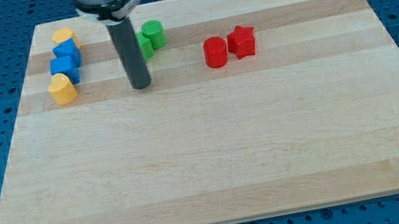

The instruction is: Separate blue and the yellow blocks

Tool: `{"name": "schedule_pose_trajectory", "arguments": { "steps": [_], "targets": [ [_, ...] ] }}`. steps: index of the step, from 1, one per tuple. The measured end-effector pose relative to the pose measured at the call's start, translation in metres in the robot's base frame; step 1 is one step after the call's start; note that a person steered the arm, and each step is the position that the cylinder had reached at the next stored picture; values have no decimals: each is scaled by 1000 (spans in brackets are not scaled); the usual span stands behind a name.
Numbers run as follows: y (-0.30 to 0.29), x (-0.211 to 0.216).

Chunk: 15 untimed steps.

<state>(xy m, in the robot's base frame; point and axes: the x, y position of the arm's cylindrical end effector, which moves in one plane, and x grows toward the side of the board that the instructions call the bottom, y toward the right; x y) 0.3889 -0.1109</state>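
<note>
The blue and yellow blocks sit packed in one column at the view's top left — yellow block (64, 37), blue block (67, 51), another blue block (63, 67), yellow heart-like block (62, 88), each touching the next, I think. My tip (142, 85) is a bare rod holding nothing. It stands to their right — near the green blocks (150, 37) — placed to push in sideways.

No text, label, brand, number or sign can be read anywhere; nothing is printed on the blocks or the surface (216, 158).
</note>
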Motion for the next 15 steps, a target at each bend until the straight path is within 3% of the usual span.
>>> {"name": "schedule_pose_trajectory", "arguments": {
  "steps": [1, 2, 3, 4, 6, 7, 10, 12, 14, 15],
  "targets": [
    [-59, 27],
    [-150, 7],
    [-191, -17],
    [-193, -36],
    [-145, -126],
    [-136, -138],
    [-103, -75],
    [-42, -21],
    [-50, -84],
    [-21, -76]
  ]
}}
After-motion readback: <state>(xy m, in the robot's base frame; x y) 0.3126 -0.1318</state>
